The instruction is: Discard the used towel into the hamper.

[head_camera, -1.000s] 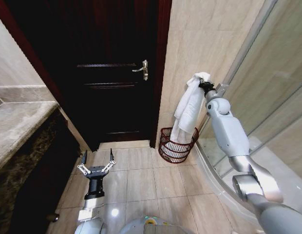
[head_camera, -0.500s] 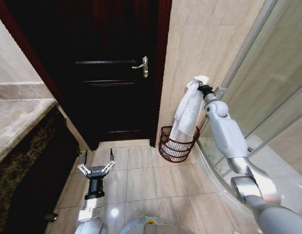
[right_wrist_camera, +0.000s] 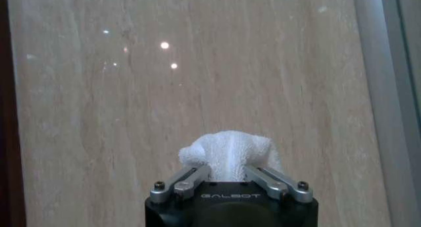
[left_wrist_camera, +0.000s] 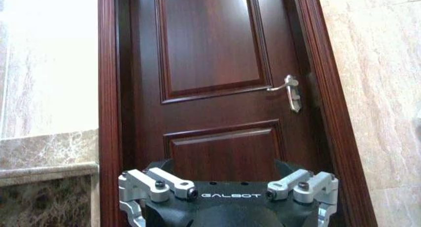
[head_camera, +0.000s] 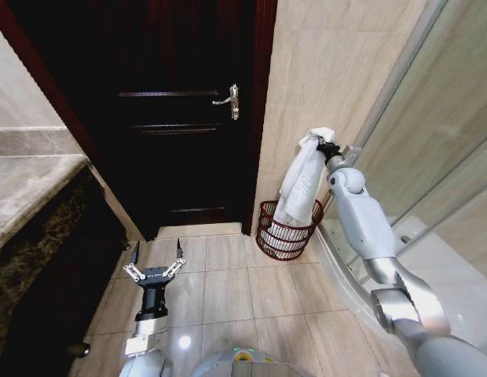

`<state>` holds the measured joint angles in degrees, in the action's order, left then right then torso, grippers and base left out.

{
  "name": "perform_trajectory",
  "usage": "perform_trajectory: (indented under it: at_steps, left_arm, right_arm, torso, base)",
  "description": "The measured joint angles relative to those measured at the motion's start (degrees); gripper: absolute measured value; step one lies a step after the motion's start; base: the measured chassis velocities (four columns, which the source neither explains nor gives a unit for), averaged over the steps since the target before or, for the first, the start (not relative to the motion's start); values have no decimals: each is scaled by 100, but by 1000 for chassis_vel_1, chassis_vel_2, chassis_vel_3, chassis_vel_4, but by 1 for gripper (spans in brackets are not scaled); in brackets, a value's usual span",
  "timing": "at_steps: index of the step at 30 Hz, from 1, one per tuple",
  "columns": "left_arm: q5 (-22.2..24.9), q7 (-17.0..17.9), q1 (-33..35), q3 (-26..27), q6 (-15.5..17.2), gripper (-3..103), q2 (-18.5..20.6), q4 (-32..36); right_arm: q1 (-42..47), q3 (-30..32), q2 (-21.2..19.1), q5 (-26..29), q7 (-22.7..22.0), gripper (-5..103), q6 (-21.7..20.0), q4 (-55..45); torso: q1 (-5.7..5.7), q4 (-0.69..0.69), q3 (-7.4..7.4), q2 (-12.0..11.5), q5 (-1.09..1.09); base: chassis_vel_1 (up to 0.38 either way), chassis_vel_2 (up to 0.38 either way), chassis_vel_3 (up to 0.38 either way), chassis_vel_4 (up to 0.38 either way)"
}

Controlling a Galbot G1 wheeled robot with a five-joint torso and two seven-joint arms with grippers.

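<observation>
Dark mahogany panelled door [head_camera: 177, 118] with a metal lever handle [head_camera: 228, 100] fills the far wall, beige marble-look tiled wall [head_camera: 322, 71] to its right, glass shower screen [head_camera: 440, 141] further right, beige tile floor [head_camera: 228, 290] below. Right arm is stretched out toward the wall corner; right gripper [head_camera: 328, 147] has its jaws clamped on a bunched top fold of the white terry towel [head_camera: 301, 177], and the right wrist view shows the pile bulging out between the fingers [right_wrist_camera: 197, 175]. Towel hangs straight down from the grip, lower end reaching the rim of the small round reddish-brown openwork wicker hamper [head_camera: 287, 233] standing on the floor in the corner by the door frame, and appears to dip inside. Handling: soft, limp and light, no stiffness, so it drapes and follows gravity; terry pile gives the pads good friction, slip looks unlikely. A pinch on a gathered fold near the top edge, as now, is the sensible hold since the rest trails below. Hamper: open top, wider at the rim than the base; white cloth visible through the bars looks like the towel's tail, nothing else I can make out in it. Left gripper [head_camera: 155, 267] is parked low over the floor facing the door, jaws apart and empty.
</observation>
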<state>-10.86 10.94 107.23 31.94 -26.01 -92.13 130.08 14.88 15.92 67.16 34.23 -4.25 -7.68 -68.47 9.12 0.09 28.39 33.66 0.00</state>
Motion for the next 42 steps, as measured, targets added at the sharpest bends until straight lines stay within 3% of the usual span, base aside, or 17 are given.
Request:
perform_trajectory:
  at_steps: [42]
  left_arm:
    - [-52,8,109,-126,-25,100,0,77]
  right_arm:
    - [253,138,-30,-180,119,8,105,242]
  torso:
    - [-387,0,-567,-956,0]
  base:
    - [0,0,0,0]
